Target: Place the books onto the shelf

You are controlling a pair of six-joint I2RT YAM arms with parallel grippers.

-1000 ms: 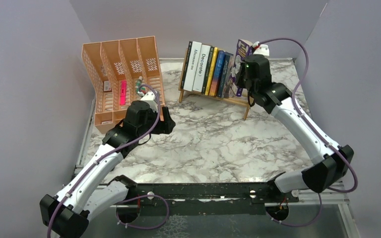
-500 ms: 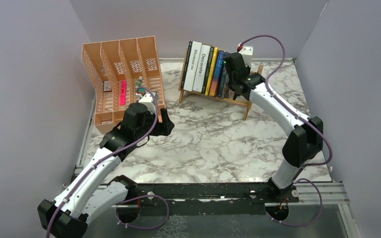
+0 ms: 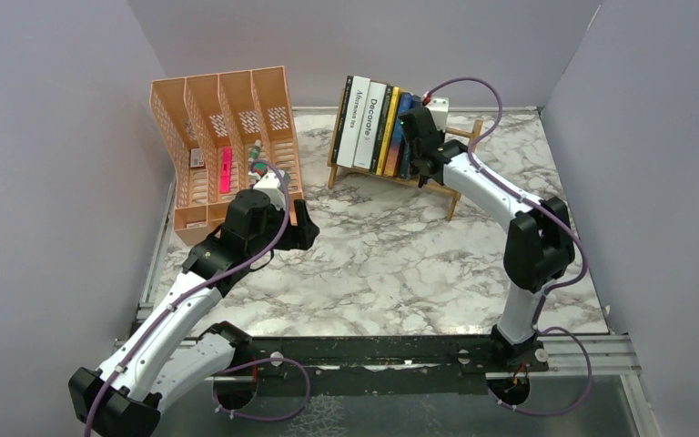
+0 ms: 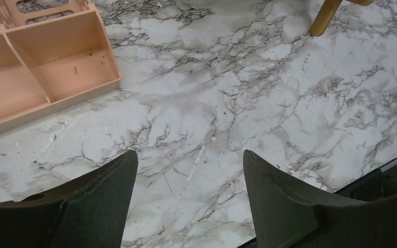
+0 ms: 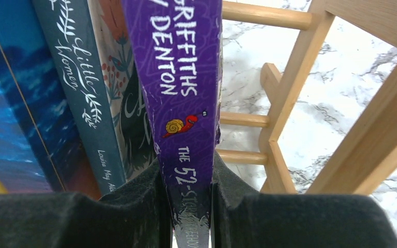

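An orange organiser [image 3: 171, 118] stands at the far left of the table [image 3: 391, 264], its four slots open upward; a pink item [image 3: 226, 170] lies in a middle slot, a small white one [image 3: 197, 157] to its left, greenish bits [image 3: 257, 160] to its right; the table is white-grey marble; grey walls [image 3: 55, 137] close three sides; a black rail [image 3: 373, 350] runs along the near edge.

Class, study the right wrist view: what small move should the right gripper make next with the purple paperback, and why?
Probably ease it straight down before releasing. The right gripper is shut on the purple paperback at its spine, upright beside the dark teal paperback, inside the light-wood rail shelf at its end frame. Whether it rests on the rails is hidden.
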